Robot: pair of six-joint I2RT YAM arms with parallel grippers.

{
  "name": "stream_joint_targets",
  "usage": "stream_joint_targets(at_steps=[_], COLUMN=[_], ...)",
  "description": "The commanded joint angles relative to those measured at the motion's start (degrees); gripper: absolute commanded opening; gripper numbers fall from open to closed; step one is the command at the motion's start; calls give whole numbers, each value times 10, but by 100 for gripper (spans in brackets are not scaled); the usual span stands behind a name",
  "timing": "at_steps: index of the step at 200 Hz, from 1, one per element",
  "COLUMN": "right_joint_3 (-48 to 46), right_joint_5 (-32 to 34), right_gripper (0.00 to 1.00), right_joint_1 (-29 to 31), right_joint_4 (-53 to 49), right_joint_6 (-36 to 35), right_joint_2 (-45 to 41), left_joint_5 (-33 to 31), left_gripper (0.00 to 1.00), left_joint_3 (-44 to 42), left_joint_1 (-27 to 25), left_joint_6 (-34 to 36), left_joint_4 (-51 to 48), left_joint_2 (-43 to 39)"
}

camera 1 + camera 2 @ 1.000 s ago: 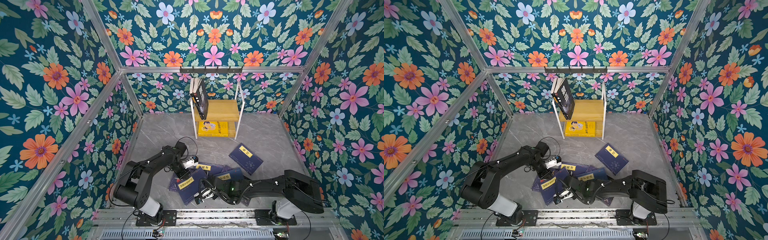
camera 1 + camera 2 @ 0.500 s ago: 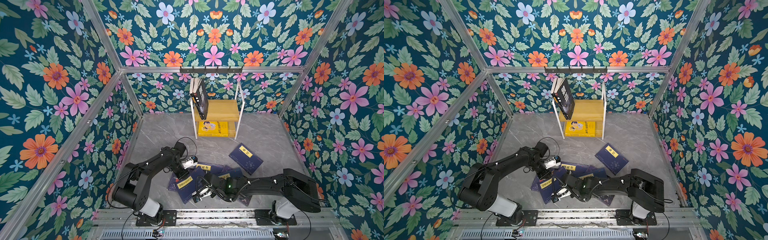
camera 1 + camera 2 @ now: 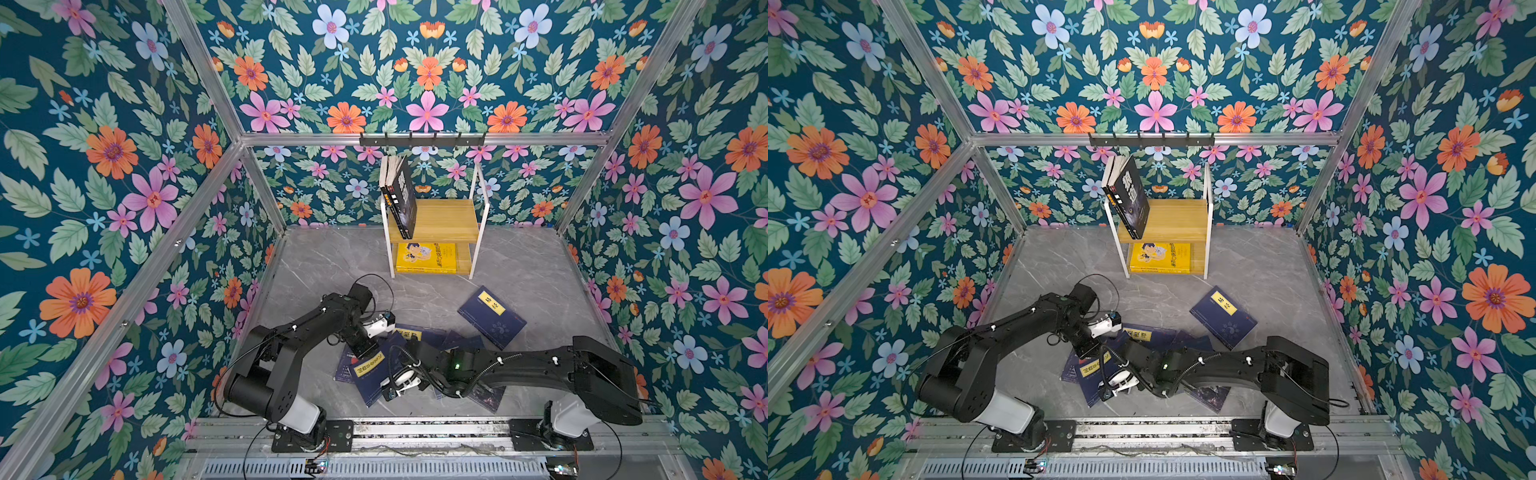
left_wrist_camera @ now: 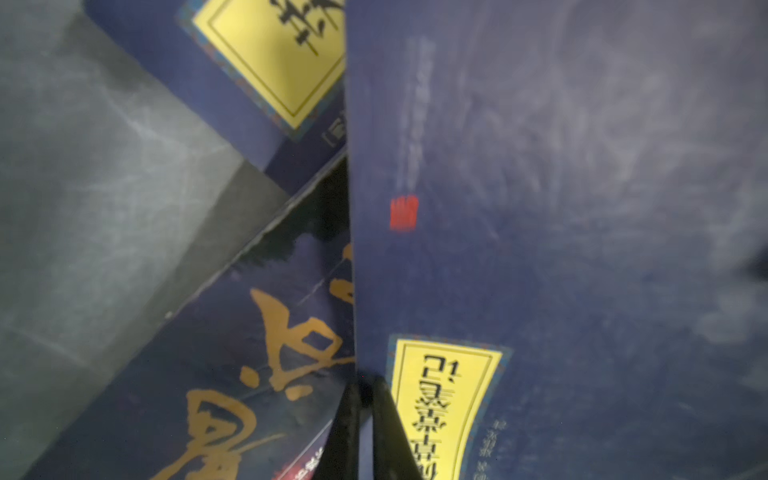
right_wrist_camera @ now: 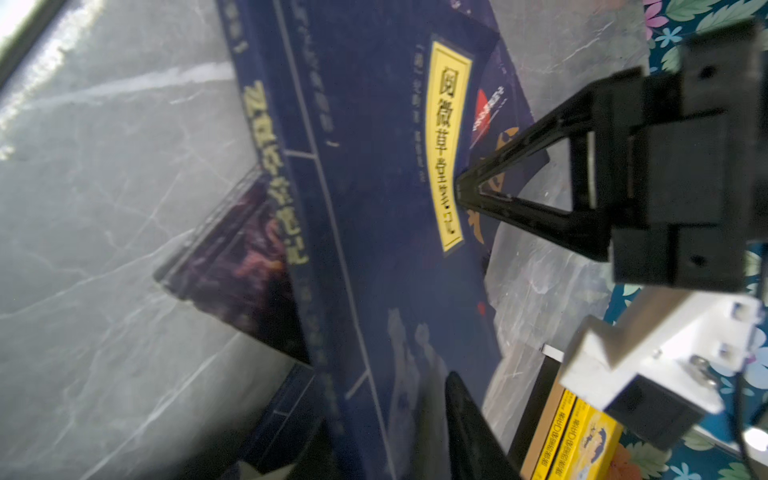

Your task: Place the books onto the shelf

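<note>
Well, the shelf [image 3: 444,220] stands against the back wall, dark books [image 3: 403,199] leaning on its upper board and yellow books [image 3: 426,257] lying flat below. Navy books [image 3: 457,343] sprawl in a heap on the floor up front, with one lone book [image 3: 492,318] apart. The left gripper [image 4: 365,388] pinches an edge of the uppermost book [image 4: 540,208]. The jaws of the right gripper [image 3: 386,390] stand partly open.

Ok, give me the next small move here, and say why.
Probably raise the left gripper a little. It is shut on the navy book at the edge by its yellow label, the book overlaps other books, and the right gripper sits by its other end, partly open.
</note>
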Motion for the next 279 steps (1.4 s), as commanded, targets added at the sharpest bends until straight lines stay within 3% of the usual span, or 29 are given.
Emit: stream_joint_targets(at_steps=[1,25,78,98,131,205,223,279], right_joint_3=[11,21,29,33,28,45,47,70], right_joint_5=[-6,-14,-15,-14,-19,-28,-22,-19], right_gripper=[45,44,0,0,0,0,0,0], right_joint_1=[0,-1,-4,-14,-38,-127,-152,-236], right_joint_4=[13,5,-5,-26,-26,-15,6,28], right_joint_6=[-12,-10,-3,-5,-19,-40,-47,-65], right_joint_2=[-2,2,9,2,-29,-71,-71,-55], left_joint_5=[10,10,2,-11,-18,7,17,21], left_gripper=[10,10,11,12,34,57,69,82], left_joint_3=[-4,-5,-2,14,46,-12,-28,-41], left_joint_1=[-1,-1,2,23,107,246,276,281], left_joint_6=[7,7,-5,-29,-104,-264,-289,-297], left_joint_4=[-2,-1,9,27,80,250,270,284], left_joint_2=[-1,-2,-18,-40,-83,-154,-162,-161])
